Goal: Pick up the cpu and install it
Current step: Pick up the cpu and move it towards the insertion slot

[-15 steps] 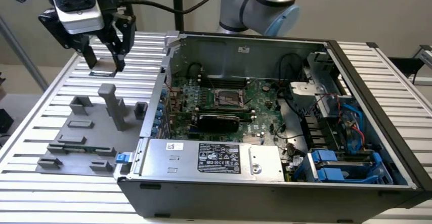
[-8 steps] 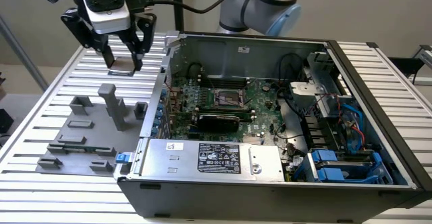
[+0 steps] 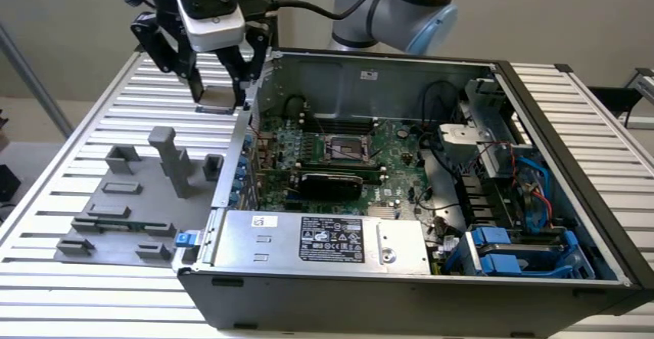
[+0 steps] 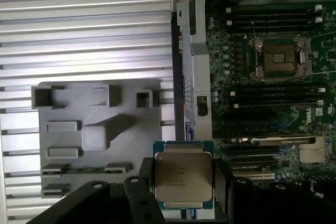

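**Above the table at ten o'clock: cpu clamped, just outside the case**

Over the slatted table (image 3: 92, 125), at about ten o'clock in the exterior view, the gripper (image 3: 219, 98) hangs just outside the side wall of the computer case (image 3: 409, 308). Its jaws are closed on the cpu (image 4: 182, 174). In the wrist view the black fingers (image 4: 140, 195) press on two opposite edges of the chip. Its pale metal top faces the camera and it sits flat and square between them. The chip is off the table and clear of the grey fixture plate (image 3: 112, 209), which lies toward seven o'clock from the gripper.

The socket (image 3: 345, 149) sits on the motherboard inside the case, at about four o'clock from the gripper, and looks bare of any chip.

The step in hand reads as the carry toward that socket. To do it well, I would keep the chip level and the grip unchanged. The path should be high enough to pass the rim of the case wall with room to spare. The hold is on the edges alone, so a knock there could skew the chip. Its corner key has to match the socket, and the pictures do not show which corner is marked.

As for pose, the fingers point straight down, with the white wrist housing directly above them. A grey and pale blue joint of the arm (image 3: 409, 10) shows beyond the far wall of the case, between twelve and one o'clock in the exterior view.
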### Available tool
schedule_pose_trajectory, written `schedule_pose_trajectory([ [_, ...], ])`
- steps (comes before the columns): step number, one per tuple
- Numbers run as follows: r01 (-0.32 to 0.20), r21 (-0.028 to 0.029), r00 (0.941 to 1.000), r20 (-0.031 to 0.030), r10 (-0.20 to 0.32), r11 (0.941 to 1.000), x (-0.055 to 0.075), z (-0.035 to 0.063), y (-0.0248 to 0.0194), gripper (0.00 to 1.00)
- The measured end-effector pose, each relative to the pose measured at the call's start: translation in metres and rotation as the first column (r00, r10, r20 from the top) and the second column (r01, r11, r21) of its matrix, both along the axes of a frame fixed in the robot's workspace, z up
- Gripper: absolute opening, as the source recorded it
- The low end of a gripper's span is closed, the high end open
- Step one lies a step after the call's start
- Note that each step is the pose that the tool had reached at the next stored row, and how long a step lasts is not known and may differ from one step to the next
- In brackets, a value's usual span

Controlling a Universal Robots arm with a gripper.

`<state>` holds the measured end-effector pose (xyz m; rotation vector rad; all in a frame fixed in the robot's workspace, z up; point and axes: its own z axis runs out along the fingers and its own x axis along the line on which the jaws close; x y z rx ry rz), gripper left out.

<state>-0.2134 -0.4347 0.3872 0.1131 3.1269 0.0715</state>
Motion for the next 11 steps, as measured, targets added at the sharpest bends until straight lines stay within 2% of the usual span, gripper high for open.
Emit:
schedule_pose_trajectory([
  [5, 0.000, 0.0062, 1.0000, 0.0000, 0.000, 1.0000, 0.023, 0.0000, 0.0011, 0.55],
  [11, 0.000, 0.0086, 1.0000, -0.0003, 0.000, 1.0000, 0.050, 0.0000, 0.0039, 0.55],
])
